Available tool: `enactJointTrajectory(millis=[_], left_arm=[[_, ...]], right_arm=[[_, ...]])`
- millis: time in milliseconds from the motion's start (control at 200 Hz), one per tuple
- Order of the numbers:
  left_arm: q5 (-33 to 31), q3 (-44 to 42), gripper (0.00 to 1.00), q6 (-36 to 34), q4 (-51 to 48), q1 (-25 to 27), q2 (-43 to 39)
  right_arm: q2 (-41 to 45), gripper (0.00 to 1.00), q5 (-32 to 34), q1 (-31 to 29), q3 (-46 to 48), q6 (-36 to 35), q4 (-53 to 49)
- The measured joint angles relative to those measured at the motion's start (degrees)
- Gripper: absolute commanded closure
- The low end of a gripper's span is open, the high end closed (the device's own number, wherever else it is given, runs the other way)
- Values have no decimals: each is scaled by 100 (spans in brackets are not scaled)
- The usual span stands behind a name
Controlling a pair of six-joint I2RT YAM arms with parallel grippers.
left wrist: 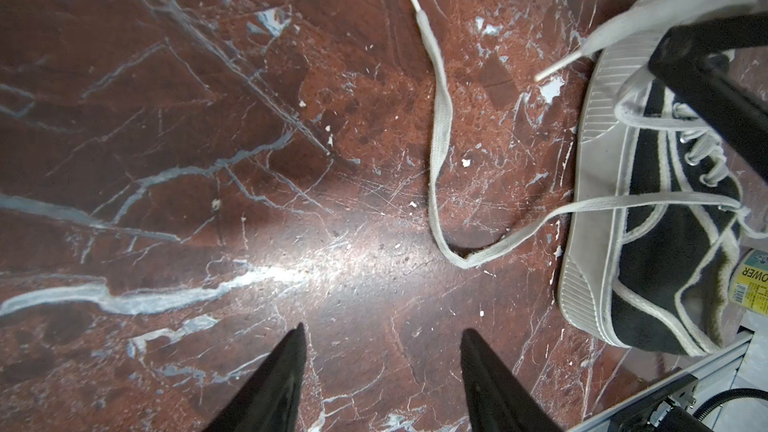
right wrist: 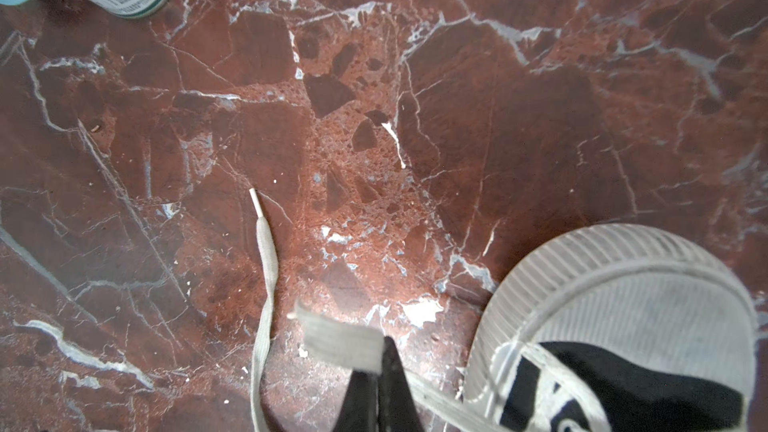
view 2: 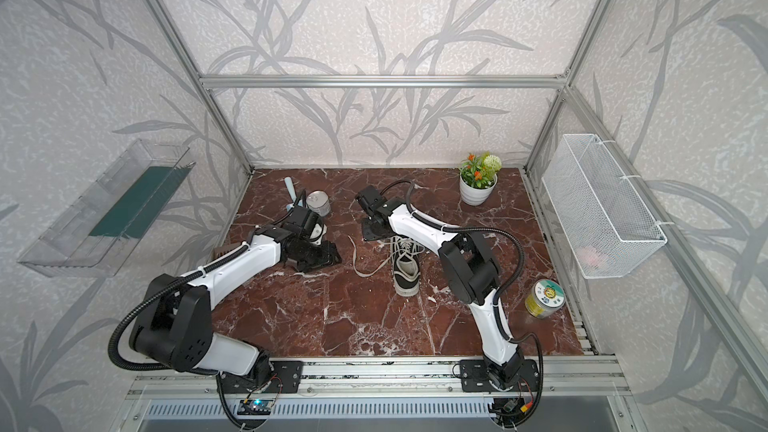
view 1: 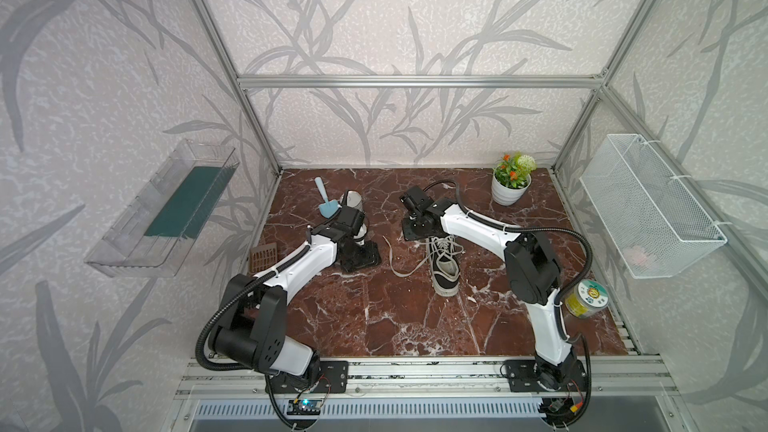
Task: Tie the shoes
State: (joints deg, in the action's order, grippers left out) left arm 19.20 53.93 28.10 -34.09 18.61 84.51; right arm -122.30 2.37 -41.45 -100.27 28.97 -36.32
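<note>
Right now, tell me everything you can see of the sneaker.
The sneaker is a black canvas low-top with white trim, a ribbed white rubber sole and toe cap, pale lining. It stands upright on the marble table, toe toward the back wall. Its laces are untied: the loose lace curls on the table, the other lace is pinched by the right gripper.

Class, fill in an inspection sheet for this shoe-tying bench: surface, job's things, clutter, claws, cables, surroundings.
Surface: red-brown marble tabletop, scratched.
Job's things: black canvas sneaker with white sole, untied; one flat white lace lies loose on the marble.
Clutter: potted plant, blue scoop, tin can, yellow-labelled jar, brown grid piece.
Claws: left claw open over bare marble; right claw shut on the other lace.
Cables: black corrugated conduits along both arms.
Surroundings: clear wall tray, white wire basket.
</note>
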Motion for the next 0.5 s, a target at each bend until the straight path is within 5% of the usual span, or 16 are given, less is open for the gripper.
enactJointTrajectory(millis=[375, 500], left_arm=[[90, 0, 38, 44, 61, 0, 0], [120, 0, 38, 61, 116, 0, 2]], right_arm=[[-286, 100, -549, 223, -238, 61, 48], [-315, 75, -614, 271, -245, 107, 46]])
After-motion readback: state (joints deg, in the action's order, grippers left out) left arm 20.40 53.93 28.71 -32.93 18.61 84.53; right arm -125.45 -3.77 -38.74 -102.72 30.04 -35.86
